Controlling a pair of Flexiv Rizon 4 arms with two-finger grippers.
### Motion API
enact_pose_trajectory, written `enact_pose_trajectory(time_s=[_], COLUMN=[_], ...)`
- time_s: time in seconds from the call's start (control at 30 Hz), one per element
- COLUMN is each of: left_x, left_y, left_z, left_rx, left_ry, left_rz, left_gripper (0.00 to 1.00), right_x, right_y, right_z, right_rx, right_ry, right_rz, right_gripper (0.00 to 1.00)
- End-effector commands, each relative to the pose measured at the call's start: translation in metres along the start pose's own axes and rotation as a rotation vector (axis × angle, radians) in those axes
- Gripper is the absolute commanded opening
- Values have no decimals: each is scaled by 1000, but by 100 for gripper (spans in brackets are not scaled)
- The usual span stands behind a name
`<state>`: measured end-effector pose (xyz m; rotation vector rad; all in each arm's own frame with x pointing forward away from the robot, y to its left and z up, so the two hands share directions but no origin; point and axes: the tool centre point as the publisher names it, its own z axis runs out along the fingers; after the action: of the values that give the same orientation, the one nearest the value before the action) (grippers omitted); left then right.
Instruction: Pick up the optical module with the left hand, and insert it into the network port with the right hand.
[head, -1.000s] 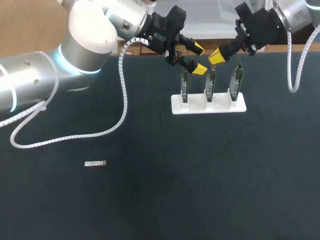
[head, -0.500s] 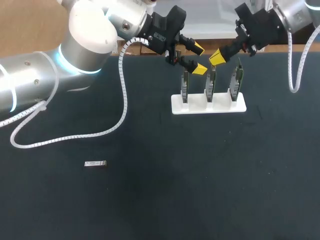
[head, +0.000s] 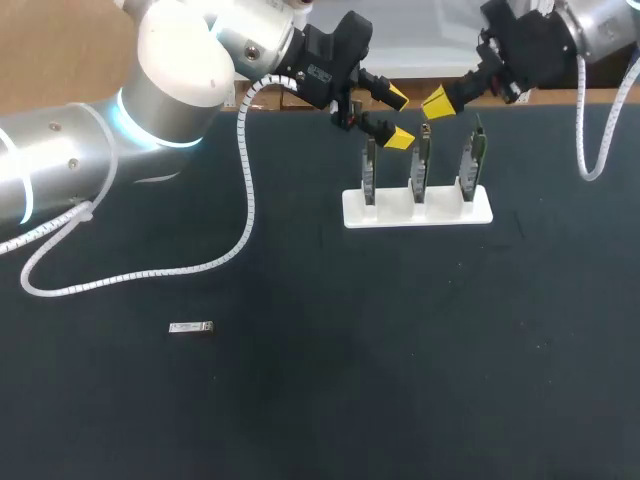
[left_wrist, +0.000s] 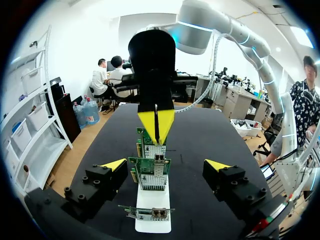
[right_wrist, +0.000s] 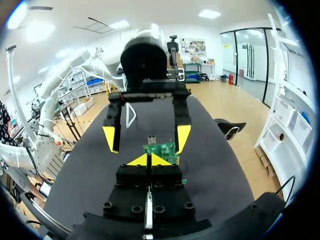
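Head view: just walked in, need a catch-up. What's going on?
Both arms hang by the white stand of three green circuit boards: left arm with jaws open, right arm with jaws shut, empty. The small silver optical module lies alone on the black table, not yet picked up.

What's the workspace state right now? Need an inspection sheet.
Surface: dark tabletop, nothing spilled.
Job's things: optical module lies flat on the left side, untouched; three network cards stand upright in a white holder.
Clutter: nothing seen.
End effectors: left end effector open, over the card row; right end effector shut, nothing seen in it, also over the cards.
Cables: left arm's coiled cable drapes onto the table; right arm's coiled cable hangs in a loop.
Surroundings: nothing seen reaching over the table.
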<state>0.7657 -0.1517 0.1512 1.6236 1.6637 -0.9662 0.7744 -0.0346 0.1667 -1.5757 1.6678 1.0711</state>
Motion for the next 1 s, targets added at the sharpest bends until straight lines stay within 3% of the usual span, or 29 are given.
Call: enact_pose_trajectory(time_s=[0.03, 0.2, 0.43, 1.0], left_x=[0, 0, 0, 0], left_y=[-1, -1, -1, -1], left_z=[0, 0, 0, 0], left_rx=[-3, -3, -3, -3], left_ry=[0, 0, 0, 0], left_rz=[1, 1, 1, 1], left_gripper=[100, 100, 100, 100], right_x=[-1, 9, 27, 47], right_y=[2, 4, 8, 10], right_z=[-20, -45, -66, -89], right_rx=[8, -10, -37, -35], right_ry=[-20, -49, -25, 4], right_rz=[-2, 31, 29, 43], right_gripper=[0, 0, 0, 0])
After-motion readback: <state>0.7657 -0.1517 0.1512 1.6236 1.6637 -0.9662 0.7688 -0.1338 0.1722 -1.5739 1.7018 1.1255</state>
